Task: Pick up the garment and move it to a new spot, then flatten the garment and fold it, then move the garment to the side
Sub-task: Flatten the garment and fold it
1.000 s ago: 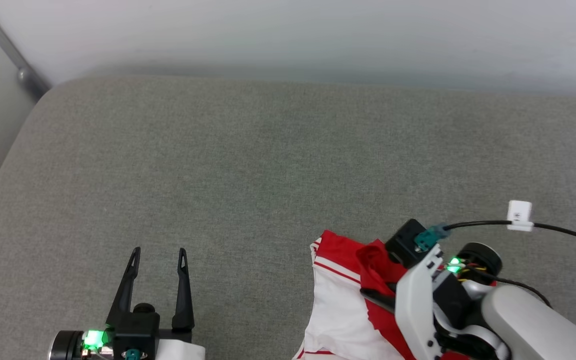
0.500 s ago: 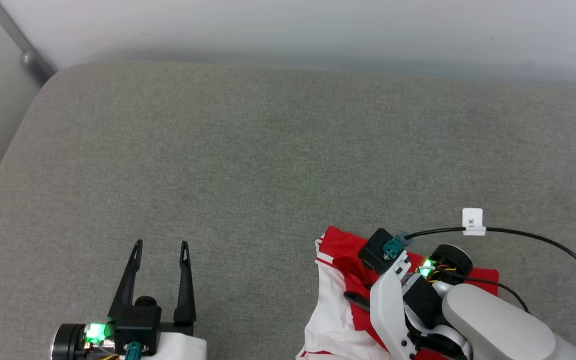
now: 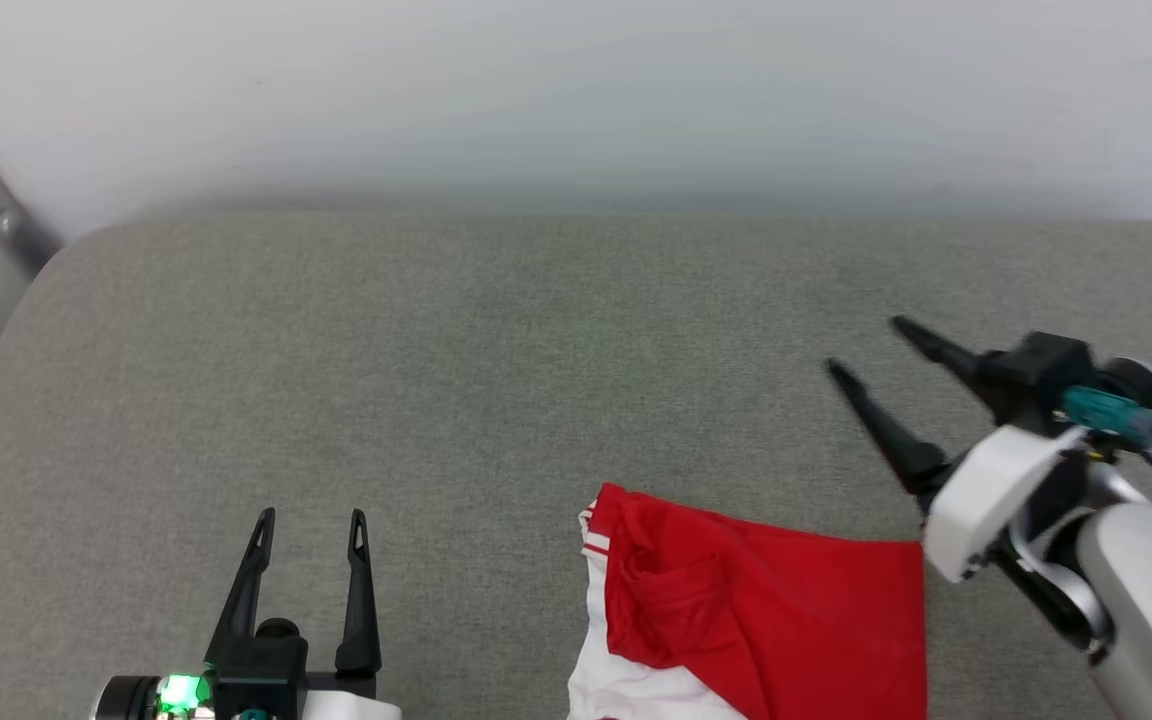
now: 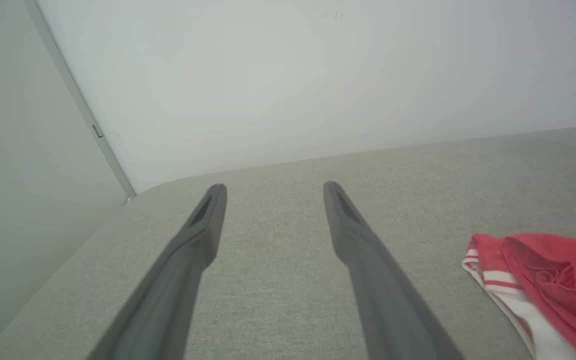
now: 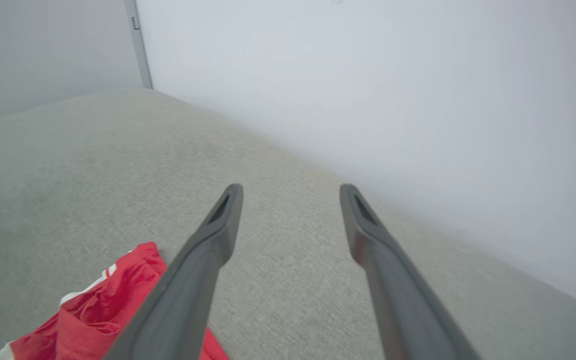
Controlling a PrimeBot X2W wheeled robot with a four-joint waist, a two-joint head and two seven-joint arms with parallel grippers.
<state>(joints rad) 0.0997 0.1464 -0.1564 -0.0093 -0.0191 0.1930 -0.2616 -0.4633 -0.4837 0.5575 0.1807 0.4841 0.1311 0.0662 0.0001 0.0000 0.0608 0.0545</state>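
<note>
Marks a release: finds the right tool [image 3: 861,343] lifted clear of the garment [image 3: 766,600] and spread wide, empty, where a second ago pressed shut into the red cloth. Leaves the garment lying by itself at the near right of the grey cushion [image 3: 436,350], just below and left of that tool, touching neither tool. Suggests a fold or a placement just finished, with the move to the side probably yet to come. Keeps the left tool [image 3: 312,513] wide and empty too, at the near left, well apart from the cloth. Reads as thin, soft knit: a smooth red panel with a straight right edge, a rumpled pucker near the striped left corner, white fabric peeking out beneath. Looks coarse-woven and padded underneath, with a rounded corner against a plain pale wall [image 3: 576,90].
</note>
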